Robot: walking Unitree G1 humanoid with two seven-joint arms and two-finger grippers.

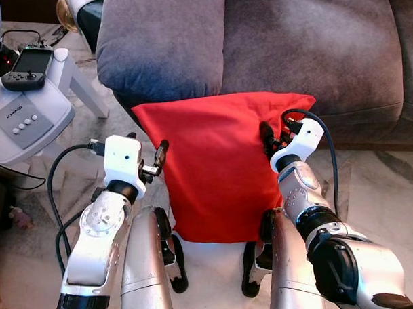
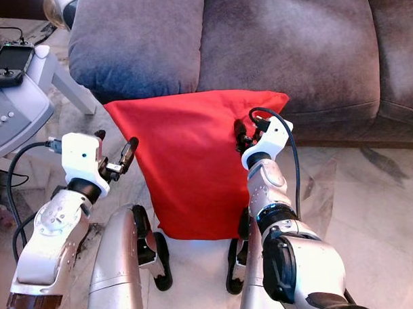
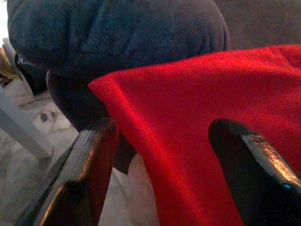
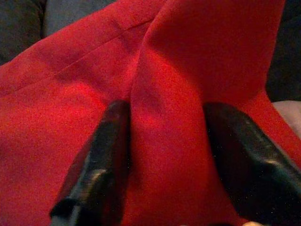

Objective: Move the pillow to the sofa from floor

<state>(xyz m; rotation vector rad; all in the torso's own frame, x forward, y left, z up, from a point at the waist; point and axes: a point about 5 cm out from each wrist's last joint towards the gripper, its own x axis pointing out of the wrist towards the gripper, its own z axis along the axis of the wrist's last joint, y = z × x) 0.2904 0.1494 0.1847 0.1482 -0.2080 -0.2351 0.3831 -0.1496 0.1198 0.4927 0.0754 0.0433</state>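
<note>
A red pillow stands on the floor, leaning against the front of the grey sofa. My left gripper is open at the pillow's upper left edge. In the left wrist view that red edge runs between the two black fingers. My right gripper presses into the pillow near its upper right corner. In the right wrist view a raised fold of red cloth sits pinched between its fingers.
A white appliance with a handheld controller on it stands at the left, beside white slanted legs. Marble floor lies to the right of the pillow. My own legs are just under the pillow's lower edge.
</note>
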